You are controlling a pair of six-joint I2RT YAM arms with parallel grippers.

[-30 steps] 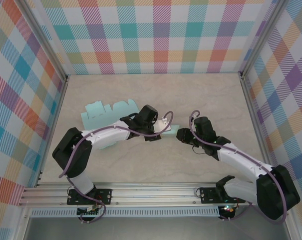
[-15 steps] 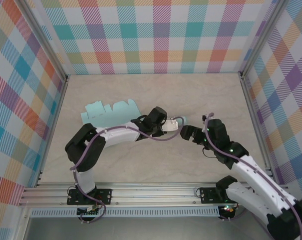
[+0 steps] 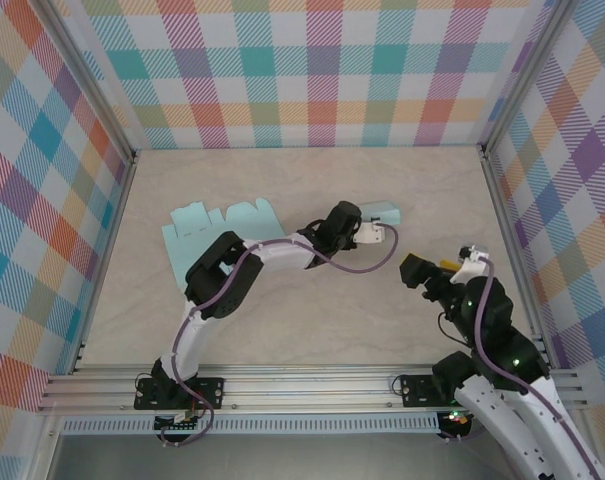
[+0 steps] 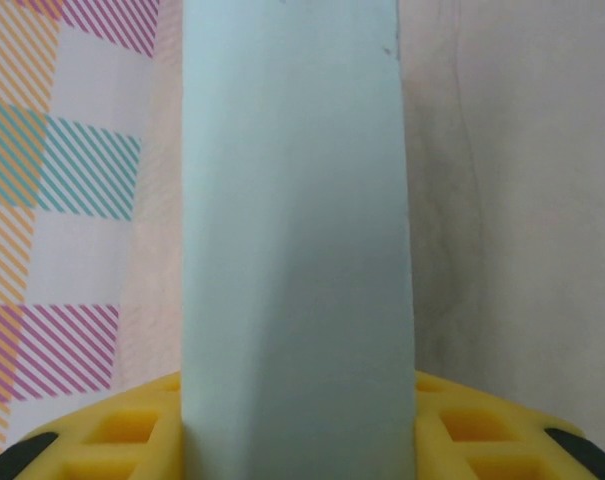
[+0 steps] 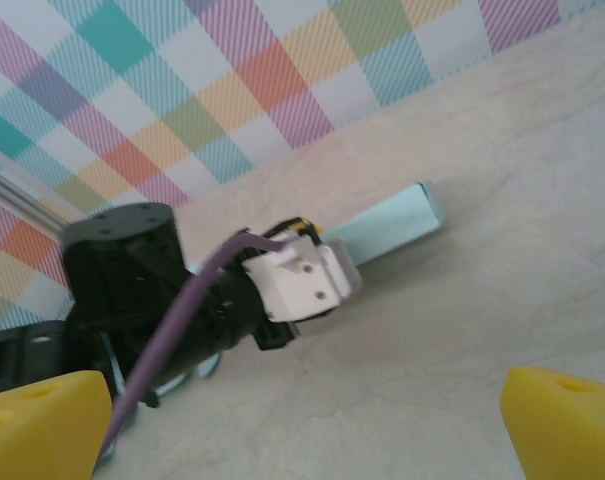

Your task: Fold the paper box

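A: Left gripper (image 4: 299, 445)?
B: Closed on the folded paper box (image 4: 297, 230), right of the table's (image 3: 282, 330) centre. The box's far end is cut off.
A: Right gripper (image 5: 302, 412)?
B: Jaws spread wide, holding nothing. Its fingertips are cropped.

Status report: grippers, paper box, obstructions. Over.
Left gripper shut on paper box, holding a narrow strip. Right gripper open, empty, standing apart from it. No obstruction seen.
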